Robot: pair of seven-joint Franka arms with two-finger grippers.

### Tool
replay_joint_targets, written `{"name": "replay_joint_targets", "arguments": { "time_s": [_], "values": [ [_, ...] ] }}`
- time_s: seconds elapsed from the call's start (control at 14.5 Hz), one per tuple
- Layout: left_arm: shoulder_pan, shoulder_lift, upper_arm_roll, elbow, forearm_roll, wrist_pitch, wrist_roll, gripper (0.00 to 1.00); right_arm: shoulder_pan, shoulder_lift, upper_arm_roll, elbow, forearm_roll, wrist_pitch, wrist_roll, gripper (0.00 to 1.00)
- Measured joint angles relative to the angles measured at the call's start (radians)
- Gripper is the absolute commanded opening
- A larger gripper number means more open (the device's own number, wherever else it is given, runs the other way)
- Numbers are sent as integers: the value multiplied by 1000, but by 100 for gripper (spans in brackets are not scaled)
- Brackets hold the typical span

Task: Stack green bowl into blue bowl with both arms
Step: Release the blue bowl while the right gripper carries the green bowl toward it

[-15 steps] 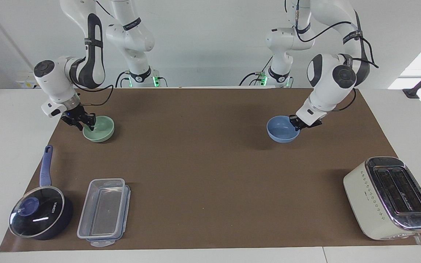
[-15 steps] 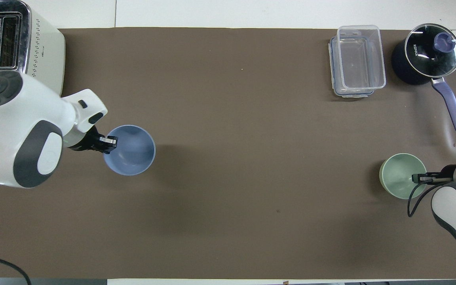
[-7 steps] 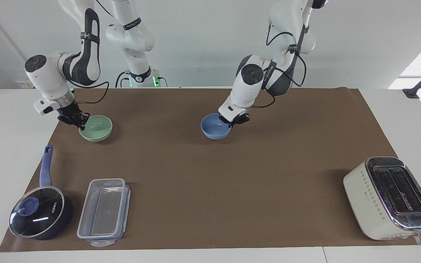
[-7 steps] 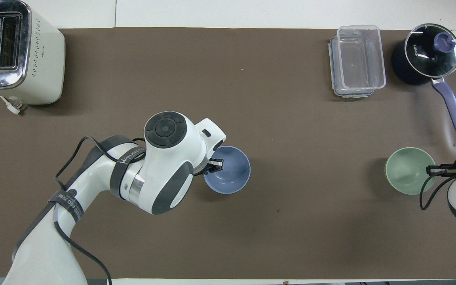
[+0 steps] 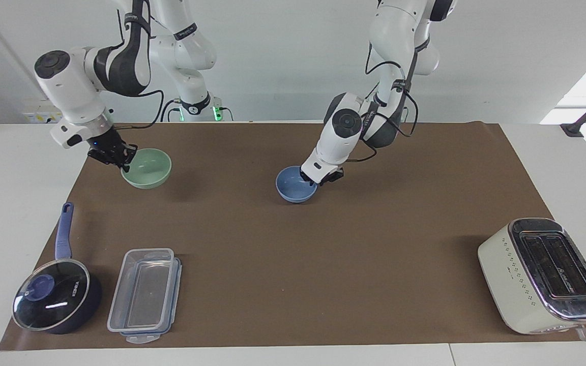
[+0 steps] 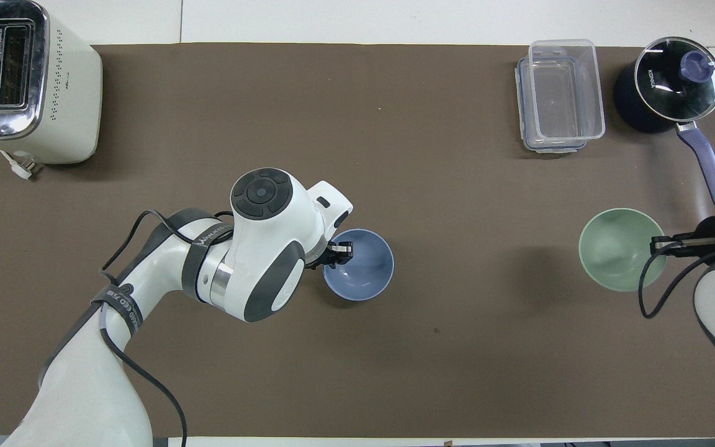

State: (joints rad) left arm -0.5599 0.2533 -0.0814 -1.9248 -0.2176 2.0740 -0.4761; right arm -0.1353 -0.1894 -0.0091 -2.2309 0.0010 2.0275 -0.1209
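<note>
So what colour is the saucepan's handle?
The saucepan's handle is periwinkle purple-blue, matching the lid knob; the overhead view shows it best.

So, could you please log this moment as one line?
left claw: releases blue bowl rim, mid-table | right claw: holds green bowl raised | unstacked

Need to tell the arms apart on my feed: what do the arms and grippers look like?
Both alike: glossy white jointed shells, dark grey joint caps, black bands with lettering, loose black cables. The left gripper and right gripper are black and two-fingered.
</note>
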Motion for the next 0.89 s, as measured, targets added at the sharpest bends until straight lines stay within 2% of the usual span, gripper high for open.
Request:
{"name": "replay_joint_targets", "arguments": {
  "time_s": [0.21,0.41,0.55,0.69,0.89],
  "values": [
    [92,-85,7,55,0,-160,35,100,85,-18,4,0,30,-32,76,0],
    [271,-182,18,129,8,-335,147,100,156,-18,3,-1,69,-31,106,0],
    [397,-231,24,145,49,-393,250,100,232,-16,4,-7,72,-8,186,0],
    [501,-262,27,147,105,-433,373,100,328,-3,5,-12,73,38,295,0],
    [557,-268,27,224,165,-525,438,100,445,33,7,-14,116,116,411,0]
  ]
}}
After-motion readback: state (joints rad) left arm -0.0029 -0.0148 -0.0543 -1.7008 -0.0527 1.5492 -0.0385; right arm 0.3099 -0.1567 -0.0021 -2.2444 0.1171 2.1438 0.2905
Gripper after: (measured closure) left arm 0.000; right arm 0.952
